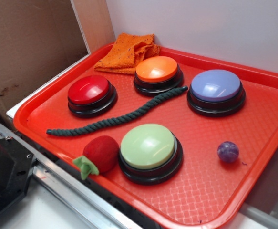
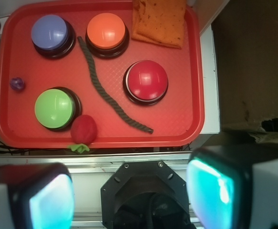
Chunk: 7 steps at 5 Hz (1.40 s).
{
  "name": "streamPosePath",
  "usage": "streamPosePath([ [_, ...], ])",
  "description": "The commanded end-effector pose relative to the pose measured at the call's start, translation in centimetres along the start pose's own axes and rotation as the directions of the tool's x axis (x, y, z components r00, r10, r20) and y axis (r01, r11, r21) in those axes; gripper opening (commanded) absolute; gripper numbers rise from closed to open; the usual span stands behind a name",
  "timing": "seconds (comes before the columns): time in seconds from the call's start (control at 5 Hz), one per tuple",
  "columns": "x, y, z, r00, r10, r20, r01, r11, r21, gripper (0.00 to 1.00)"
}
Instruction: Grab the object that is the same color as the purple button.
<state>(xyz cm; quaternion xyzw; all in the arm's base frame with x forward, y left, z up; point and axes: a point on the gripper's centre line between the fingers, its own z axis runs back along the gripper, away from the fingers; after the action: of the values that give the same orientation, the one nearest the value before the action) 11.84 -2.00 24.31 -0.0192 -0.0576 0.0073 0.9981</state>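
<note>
While the hand (image 2: 129, 195) hangs spread, clear of the tray (image 1: 215, 210), the purple ball (image 1: 228, 151) lies alone near its rim.

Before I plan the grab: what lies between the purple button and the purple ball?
Nothing: bare red tray between the purple button and the ball, in both views.

A small glossy purple marbled ball (image 1: 228, 151) (image 2: 17, 84) rests alone on the red tray, well ahead of the gripper (image 2: 129, 191) and off to its left. The purple button (image 1: 216, 90) (image 2: 52, 33), a lavender-blue dome on a black base, sits upright farther ahead, near the ball.
</note>
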Motion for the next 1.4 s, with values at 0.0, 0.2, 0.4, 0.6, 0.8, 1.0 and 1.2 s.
streamPosePath([
  [0.0, 0.0, 0.0, 0.0, 1.0, 0.0, 0.0, 0.0, 1.0, 0.0, 1.0],
  [0.2, 1.1, -1.7, -0.9, 0.996, -0.085, 0.017, 0.085, 0.996, 0.025, 1.0],
  [0.4, 2.0, -3.7, -2.1, 0.961, -0.271, 0.063, 0.268, 0.962, 0.046, 1.0],
  [0.6, 3.1, -5.7, -3.3, 0.894, -0.435, 0.107, 0.429, 0.9, 0.073, 1.0],
  [0.8, 5.3, -8.7, -6.2, 0.791, -0.589, 0.165, 0.584, 0.807, 0.087, 1.0],
  [1.0, 7.0, -12.1, -9.1, 0.74, -0.619, 0.261, 0.639, 0.769, 0.013, 1.0],
  [1.2, 8.5, -14.9, -11.9, 0.705, -0.651, 0.283, 0.685, 0.727, -0.034, 1.0],
])
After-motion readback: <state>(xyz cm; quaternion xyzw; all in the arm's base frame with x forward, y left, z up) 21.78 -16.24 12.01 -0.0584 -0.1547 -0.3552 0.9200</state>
